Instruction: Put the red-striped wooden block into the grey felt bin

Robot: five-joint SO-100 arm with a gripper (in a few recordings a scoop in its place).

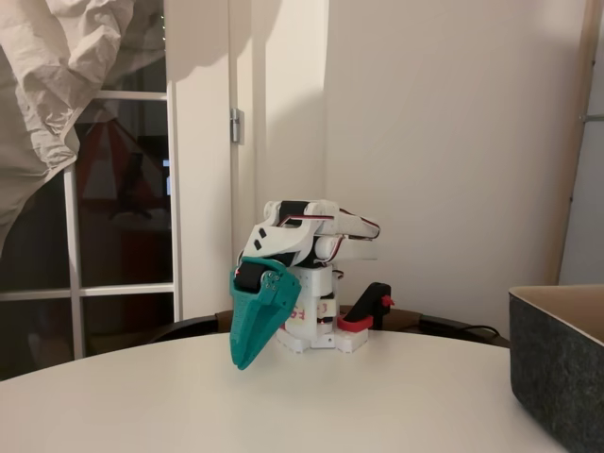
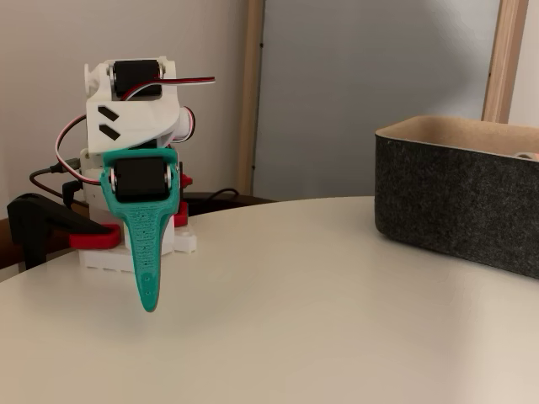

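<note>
One fixed view

Arm: a white arm folds low over its base at the far side of a pale round counter, fastened there by a black-and-red clamp.

Gripper: the teal gripper hangs from the wrist and slants down toward the left of the picture, its tip just above the counter top.

Jaws: they look pressed together into one tapering wedge with nothing between them.

Bin: a corner of the grey felt bin stands on the counter at the right edge of the picture, well apart from the gripper, dark outside with a lighter rim.

Backdrop: a glazed door with dark panes stands on the left behind crumpled white fabric, and a plain wall on the right.

Another fixed view

Gripper: seen edge-on, the gripper slants down as a narrow teal blade, its tip hovering close over the counter in front of the arm's base.

Jaws: no gap shows from this side, and nothing is held.

Bin: the bin sits on the right of the counter, well clear of the arm, with its tan lining showing above the charcoal wall.

Block: a small pale-and-reddish scrap peeks over the bin's rim at the right picture edge, too little to say whether it is the red-striped wooden block.
</note>
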